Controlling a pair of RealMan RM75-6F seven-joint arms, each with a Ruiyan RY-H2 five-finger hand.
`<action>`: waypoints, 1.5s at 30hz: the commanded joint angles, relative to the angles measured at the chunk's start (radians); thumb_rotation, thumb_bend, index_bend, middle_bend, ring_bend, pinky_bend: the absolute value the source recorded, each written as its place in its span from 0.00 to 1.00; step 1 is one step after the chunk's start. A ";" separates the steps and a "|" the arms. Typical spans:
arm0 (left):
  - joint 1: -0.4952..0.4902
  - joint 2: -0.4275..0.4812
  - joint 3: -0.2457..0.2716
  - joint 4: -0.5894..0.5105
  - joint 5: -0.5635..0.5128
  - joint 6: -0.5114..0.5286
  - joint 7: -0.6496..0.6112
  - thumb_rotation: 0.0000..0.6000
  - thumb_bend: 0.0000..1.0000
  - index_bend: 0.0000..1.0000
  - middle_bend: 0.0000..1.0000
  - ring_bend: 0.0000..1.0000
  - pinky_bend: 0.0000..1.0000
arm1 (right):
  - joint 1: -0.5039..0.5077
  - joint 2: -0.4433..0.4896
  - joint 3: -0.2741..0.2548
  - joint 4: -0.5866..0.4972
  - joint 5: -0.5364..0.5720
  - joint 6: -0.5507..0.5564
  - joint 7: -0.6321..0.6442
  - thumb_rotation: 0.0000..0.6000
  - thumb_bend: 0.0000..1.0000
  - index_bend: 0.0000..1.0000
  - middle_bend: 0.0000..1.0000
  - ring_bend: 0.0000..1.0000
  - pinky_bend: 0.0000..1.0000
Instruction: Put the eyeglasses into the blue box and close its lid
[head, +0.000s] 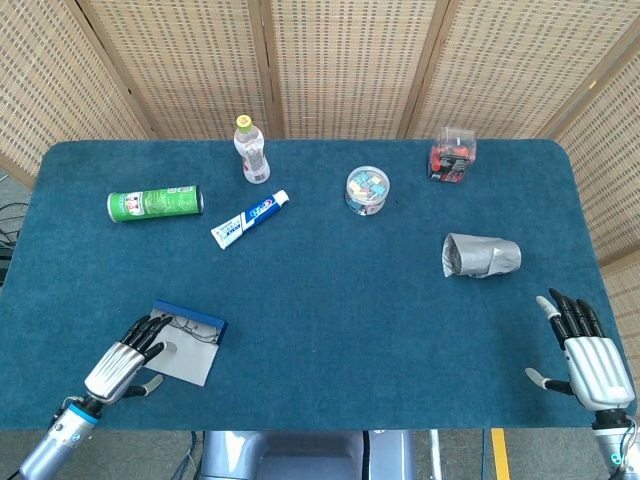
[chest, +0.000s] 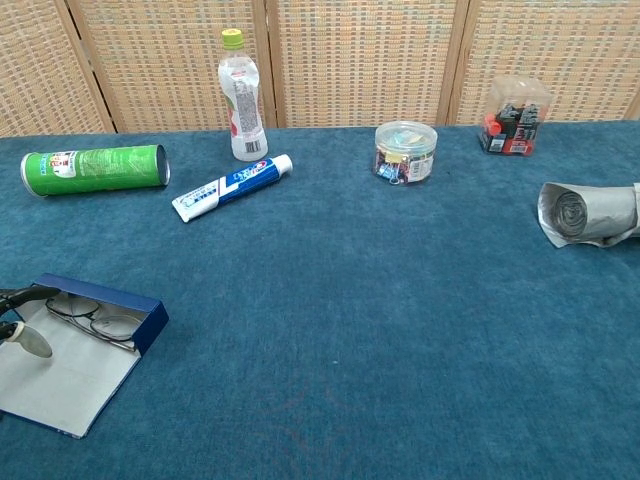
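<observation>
left hand (head: 125, 364) lies spread over the open blue box (chest: 120, 302), gripping nothing — eyeglasses (chest: 92, 316) already rest inside. the grey lid (chest: 62, 383) looks light and thin — lift its free edge.

Bare table (head: 330, 320) lies around the blue box (head: 190, 322).

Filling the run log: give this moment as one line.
eyeglasses: in blue box | lid: open, flat | left hand: over lid, holds nothing | right hand: open, idle
</observation>
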 joint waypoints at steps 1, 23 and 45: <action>-0.001 -0.002 -0.001 0.003 -0.001 -0.003 0.002 1.00 0.33 0.31 0.00 0.00 0.00 | 0.000 0.000 0.000 0.001 0.000 -0.001 0.001 1.00 0.00 0.00 0.00 0.00 0.00; -0.014 0.000 -0.005 -0.002 -0.008 -0.019 -0.007 1.00 0.58 0.33 0.00 0.00 0.00 | 0.000 0.000 0.000 0.000 0.000 -0.001 0.001 1.00 0.00 0.00 0.00 0.00 0.00; -0.136 0.114 -0.077 -0.256 -0.066 -0.146 0.032 1.00 0.60 0.38 0.00 0.00 0.00 | 0.001 0.002 0.000 -0.003 0.004 -0.005 0.004 1.00 0.00 0.00 0.00 0.00 0.00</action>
